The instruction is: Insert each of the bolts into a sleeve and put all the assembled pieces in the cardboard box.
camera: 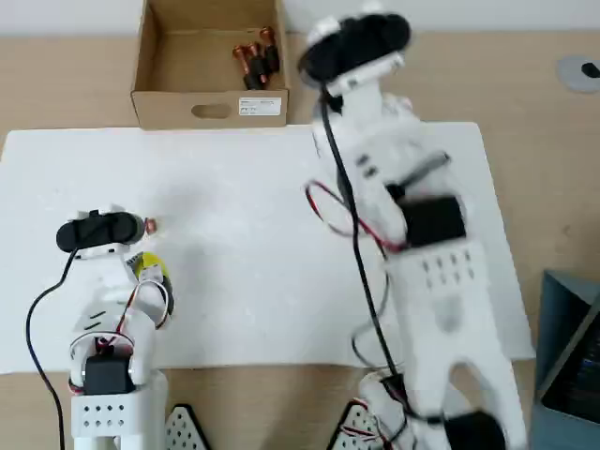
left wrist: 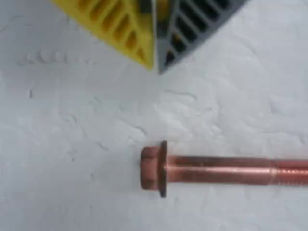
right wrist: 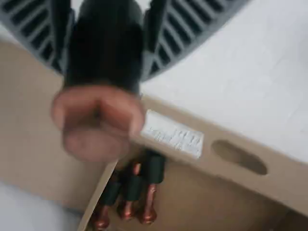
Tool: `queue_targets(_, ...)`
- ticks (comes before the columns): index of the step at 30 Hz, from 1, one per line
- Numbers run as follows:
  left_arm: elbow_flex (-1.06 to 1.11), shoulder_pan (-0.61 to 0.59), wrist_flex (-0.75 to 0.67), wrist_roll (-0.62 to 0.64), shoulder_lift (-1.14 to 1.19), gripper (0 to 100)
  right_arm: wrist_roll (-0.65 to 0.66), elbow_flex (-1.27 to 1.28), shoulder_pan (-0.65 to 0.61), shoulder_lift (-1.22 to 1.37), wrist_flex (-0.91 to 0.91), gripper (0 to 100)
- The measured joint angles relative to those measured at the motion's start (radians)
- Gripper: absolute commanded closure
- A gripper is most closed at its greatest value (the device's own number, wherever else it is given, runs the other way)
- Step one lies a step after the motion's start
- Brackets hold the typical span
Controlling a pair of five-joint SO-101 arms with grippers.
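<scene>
Open-topped cardboard box point(camera: 169, 111), assemblies point(camera: 256, 58) in corner.

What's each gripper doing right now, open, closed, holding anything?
Left gripper: closed, empty, near a loose bolt.
Right gripper: closed on a sleeved bolt beside the cardboard box.

Overhead looks down; close right-wrist shares cardboard box point(camera: 164, 108).

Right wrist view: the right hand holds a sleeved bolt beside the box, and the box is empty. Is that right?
No. The box is not empty: the right wrist view shows three sleeved bolts in it. The right hand does hold a sleeved bolt beside it.
</scene>
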Motion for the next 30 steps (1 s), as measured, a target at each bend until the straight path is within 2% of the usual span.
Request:
queue_targets(10, 0.0, 0.0, 0.0, 0.0, 0.0, 100, 0.149, -0.45, 0.0, 0.58, -0.143, 98.8)
queue_targets(18, 0.0, 0.0, 0.0, 0.0, 0.0, 100, 0.322, -0.968, -0.038, 1.071, -0.146, 98.7)
queue_targets(26, 0.0, 0.0, 0.0, 0.0, 0.0, 100, 0.43, -1.412, -0.098, 1.458, -0.146, 98.5)
queue_targets(30, 0.0, 0.0, 0.0, 0.0, 0.0, 100, 0.462, -1.494, -0.103, 1.556, -0.137, 90.8)
